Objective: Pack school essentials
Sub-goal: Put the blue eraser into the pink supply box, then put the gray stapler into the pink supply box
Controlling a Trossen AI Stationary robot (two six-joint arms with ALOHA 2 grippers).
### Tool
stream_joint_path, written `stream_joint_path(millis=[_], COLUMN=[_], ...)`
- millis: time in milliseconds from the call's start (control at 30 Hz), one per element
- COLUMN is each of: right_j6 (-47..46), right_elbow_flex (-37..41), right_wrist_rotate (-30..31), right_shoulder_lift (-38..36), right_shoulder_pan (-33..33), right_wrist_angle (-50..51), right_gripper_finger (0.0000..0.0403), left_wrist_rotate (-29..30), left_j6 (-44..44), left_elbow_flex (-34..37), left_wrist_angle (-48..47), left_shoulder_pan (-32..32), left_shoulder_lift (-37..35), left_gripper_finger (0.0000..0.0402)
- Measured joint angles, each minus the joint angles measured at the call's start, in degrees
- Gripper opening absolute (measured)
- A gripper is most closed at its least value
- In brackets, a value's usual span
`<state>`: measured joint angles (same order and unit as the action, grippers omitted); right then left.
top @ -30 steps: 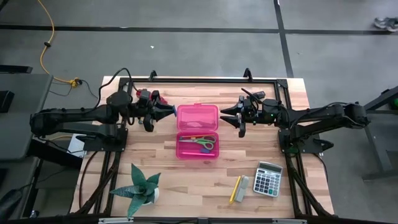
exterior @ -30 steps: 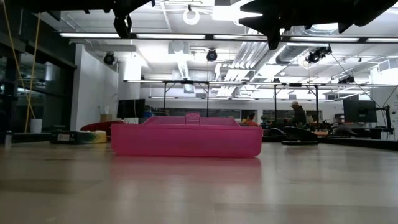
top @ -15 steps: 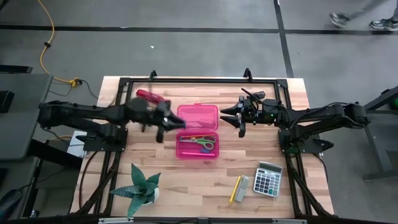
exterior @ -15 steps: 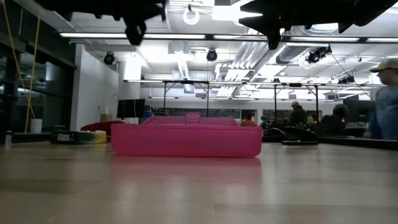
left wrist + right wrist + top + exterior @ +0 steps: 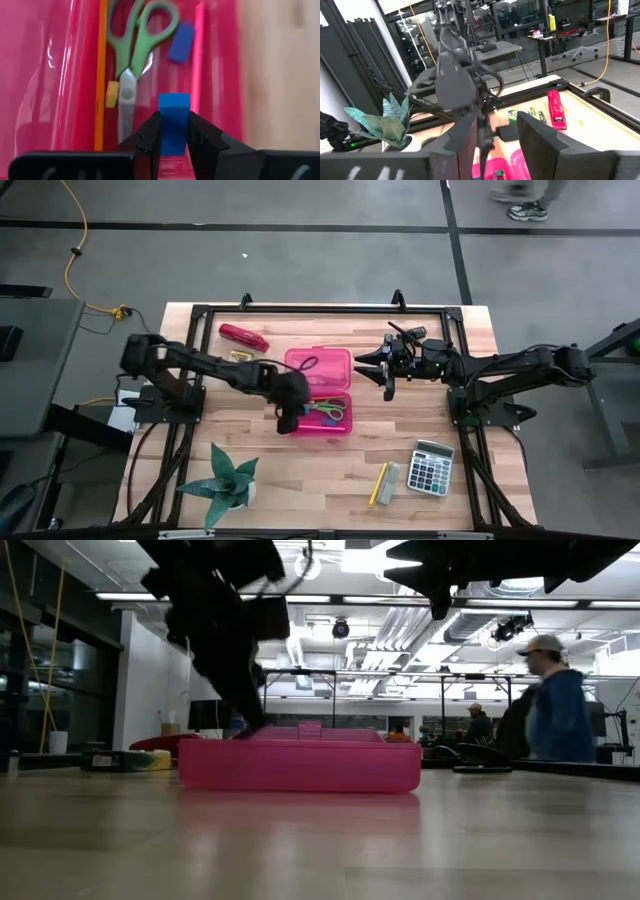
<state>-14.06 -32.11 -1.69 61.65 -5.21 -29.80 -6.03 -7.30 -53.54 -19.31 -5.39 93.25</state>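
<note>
My left gripper (image 5: 289, 418) hovers over the left side of the open pink case's tray (image 5: 318, 425) and is shut on a small blue block (image 5: 174, 105). In the tray lie green-handled scissors (image 5: 131, 55), an orange pencil (image 5: 101, 75), a pink pencil (image 5: 198, 55), a blue eraser (image 5: 181, 42) and a small yellow piece (image 5: 112, 94). The crayon box (image 5: 240, 356) lies flat on the table left of the case. A yellow pencil (image 5: 378, 483) and a grey block (image 5: 390, 480) lie near the table's front edge. My right gripper (image 5: 385, 375) waits open, right of the case. My left gripper pinches the blue block between its two fingers, which press on its two opposite sides (image 5: 174, 131). The fingers come from above, pointing down into the tray. The block is lifted clear of the things in the tray, and its upper part sticks out past the fingertips.
The case's lid (image 5: 318, 367) lies open toward the far edge. A red stapler (image 5: 243, 335) lies far left, a calculator (image 5: 432, 467) near right, a green spiky plant (image 5: 225, 480) near left. Bare wood lies in front of the case. A person (image 5: 555, 725) walks behind the table.
My left arm has swung from beside the stapler toward the table's right and near edge and has come down over the pink case's tray. The stapler, partly hidden before, now shows whole. A person has walked through the room behind the table.
</note>
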Motion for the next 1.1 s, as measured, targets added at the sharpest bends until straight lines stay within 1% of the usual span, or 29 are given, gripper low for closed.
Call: stream_joint_path(millis=[200, 500, 600, 700, 833, 933, 1000, 1100], right_j6=[0.0, 0.0, 0.0, 0.0, 0.0, 0.0, 0.0, 0.0], right_elbow_flex=[0.0, 0.0, 0.0, 0.0, 0.0, 0.0, 0.0, 0.0], right_wrist_rotate=[0.0, 0.0, 0.0, 0.0, 0.0, 0.0, 0.0, 0.0], right_shoulder_lift=[0.0, 0.0, 0.0, 0.0, 0.0, 0.0, 0.0, 0.0], right_shoulder_pan=[0.0, 0.0, 0.0, 0.0, 0.0, 0.0, 0.0, 0.0], right_wrist_angle=[0.0, 0.3, 0.4, 0.4, 0.4, 0.5, 0.4, 0.5], right_gripper_finger=[0.0135, 0.0135, 0.0135, 0.0135, 0.0135, 0.0135, 0.0135, 0.0135], left_wrist_rotate=[1.0, 1.5, 1.5, 1.4, 1.3, 1.3, 1.3, 1.4], left_j6=[0.6, 2.0, 2.0, 2.0, 0.7, 0.5, 0.4, -0.7], left_elbow_flex=[-1.2, -1.3, -1.3, -1.2, -1.5, -3.8, -5.4, -6.6], left_wrist_angle=[-0.8, -2.6, -3.2, -3.7, -4.5, -9.0, -12.1, -11.1], left_shoulder_pan=[-0.3, -0.2, -0.2, -0.2, -0.6, -1.6, -2.9, -5.0], left_shoulder_lift=[4.9, 5.5, 5.5, 5.3, 2.9, -0.2, -3.5, -9.9], left_gripper_finger=[0.0067, 0.0071, 0.0093, 0.013, 0.0181, 0.0209, 0.0218, 0.0222])
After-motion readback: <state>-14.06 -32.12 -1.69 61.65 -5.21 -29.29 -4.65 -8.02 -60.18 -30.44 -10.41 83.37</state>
